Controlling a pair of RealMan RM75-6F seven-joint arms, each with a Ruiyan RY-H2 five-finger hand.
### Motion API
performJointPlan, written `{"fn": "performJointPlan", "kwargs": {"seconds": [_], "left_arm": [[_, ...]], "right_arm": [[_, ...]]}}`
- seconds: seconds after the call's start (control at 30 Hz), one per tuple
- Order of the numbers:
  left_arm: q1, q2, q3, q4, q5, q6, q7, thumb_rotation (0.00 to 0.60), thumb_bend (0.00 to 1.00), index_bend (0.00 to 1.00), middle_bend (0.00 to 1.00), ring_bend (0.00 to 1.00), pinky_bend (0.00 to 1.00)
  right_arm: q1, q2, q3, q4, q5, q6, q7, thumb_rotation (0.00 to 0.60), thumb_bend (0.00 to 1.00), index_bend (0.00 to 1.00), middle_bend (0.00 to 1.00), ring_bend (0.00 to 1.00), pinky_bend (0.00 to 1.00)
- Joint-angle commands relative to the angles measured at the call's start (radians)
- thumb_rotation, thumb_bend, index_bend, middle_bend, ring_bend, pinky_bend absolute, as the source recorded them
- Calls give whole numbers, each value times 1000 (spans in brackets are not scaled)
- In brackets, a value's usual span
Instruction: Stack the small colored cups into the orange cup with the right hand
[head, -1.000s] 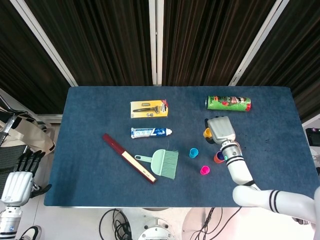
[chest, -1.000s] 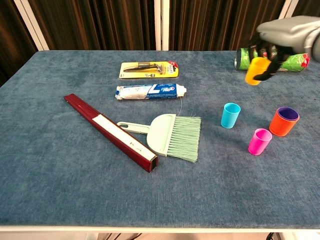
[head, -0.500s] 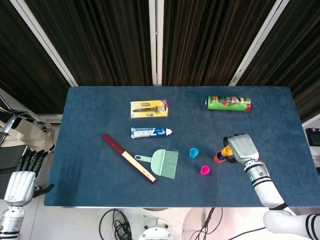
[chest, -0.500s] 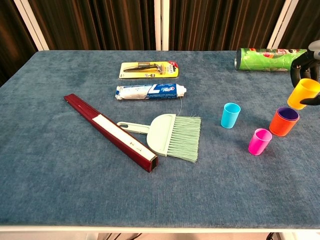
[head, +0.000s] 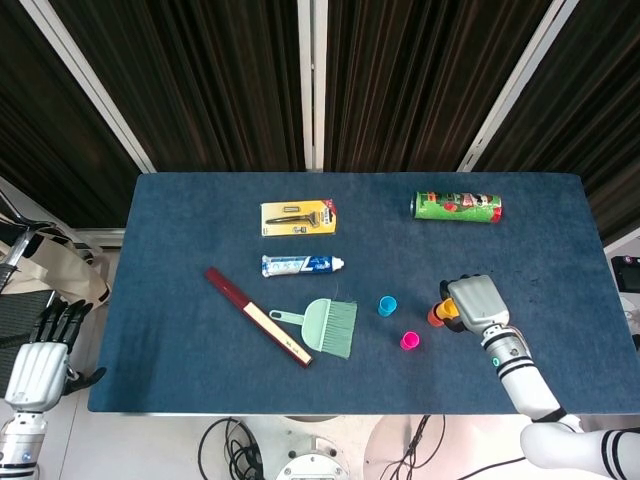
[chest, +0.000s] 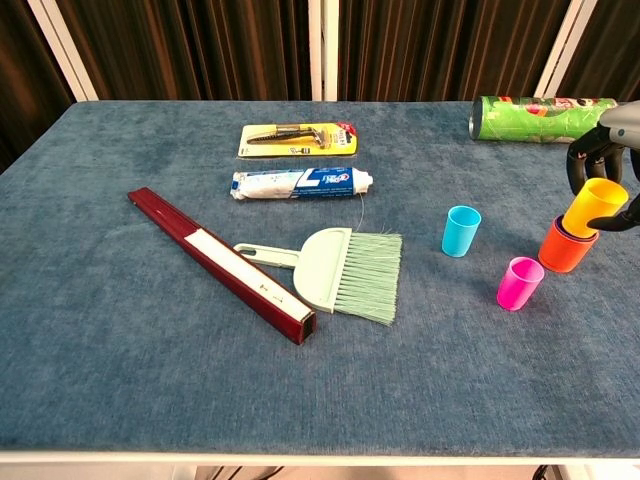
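Right robot hand: over the right half of the surface, gripping the yellow cup between dark fingers; seen from above as a grey back of hand over the cups.
Yellow cup: tilted, lower end sitting in the mouth of the orange cup.
Orange cup: upright on the right half of the surface; a purple rim visible inside it.
Pink cup: upright, just left of and nearer than the orange cup, apart from it.
Blue cup: upright, left of the orange cup, apart from the others.
Left robot hand: off the surface at the far left, holding nothing, fingers apart.
Green can: on its side at the back right.
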Motion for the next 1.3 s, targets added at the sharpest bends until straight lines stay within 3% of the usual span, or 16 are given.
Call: {"fn": "performJointPlan", "kwargs": {"seconds": [0.03, 0.23, 0.57, 1.07, 1.3], "left_arm": [[-1, 0, -1, 0, 1, 0, 0, 600, 110, 99, 57, 0, 4], [1, 1, 1, 0, -1, 0, 0, 600, 110, 99, 57, 0, 4], [0, -3, 2, 2, 1, -2, 1, 600, 111, 99, 57, 0, 5], [-6, -3, -4, -7, 5, 2, -2, 600, 110, 99, 57, 0, 5], [-4, -6, -3, 4, 3, 1, -12, 600, 111, 99, 57, 0, 4]], "right_arm": [[3, 0, 2, -1, 7, -10, -4, 600, 146, 469, 446, 405, 485], [2, 1, 7, -3, 5, -10, -1, 600, 111, 365, 386, 384, 484], [12, -11, 37, -17, -25, 7, -4, 600, 106, 350, 371, 376, 485], [147, -233, 86, 126, 134, -74, -148, 600, 101, 282, 327, 376, 486], [183, -290, 84, 167, 172, -91, -175, 600, 101, 279, 344, 377, 490]]}}
